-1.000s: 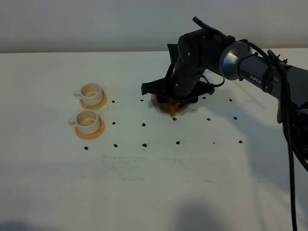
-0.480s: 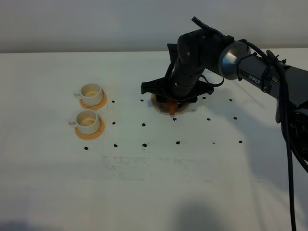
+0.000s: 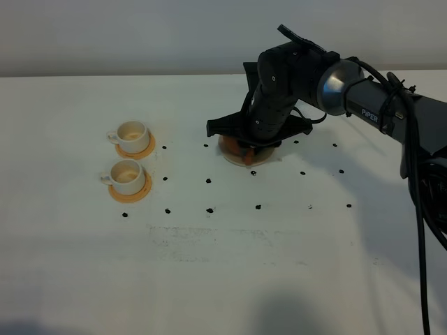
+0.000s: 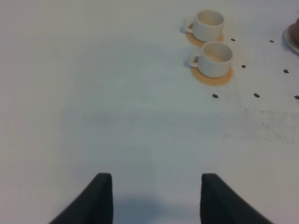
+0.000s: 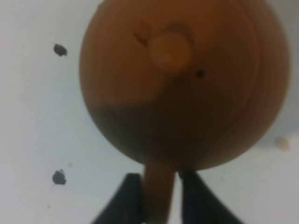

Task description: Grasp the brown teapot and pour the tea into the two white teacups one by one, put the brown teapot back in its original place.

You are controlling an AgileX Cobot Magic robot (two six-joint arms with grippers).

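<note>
The brown teapot (image 5: 187, 84) fills the right wrist view from above, lid knob up. My right gripper (image 5: 160, 200) has a finger on each side of its loop handle and is shut on it. In the exterior view the right gripper (image 3: 253, 143) covers the teapot (image 3: 249, 158), which is on or just above the pale beige coaster (image 3: 229, 153). The two white teacups (image 3: 133, 132) (image 3: 128, 174) stand on orange-tan coasters at the left; they also show in the left wrist view (image 4: 209, 24) (image 4: 217, 58). My left gripper (image 4: 154, 200) is open and empty. No tea shows.
Small black dots (image 3: 209, 181) mark the white table (image 3: 223, 265) between the cups and the teapot. The right arm (image 3: 363, 105) reaches in from the right edge. The left arm is out of the exterior view.
The right gripper has shifted very slightly upward over the teapot. The cups and the left gripper have not moved.
</note>
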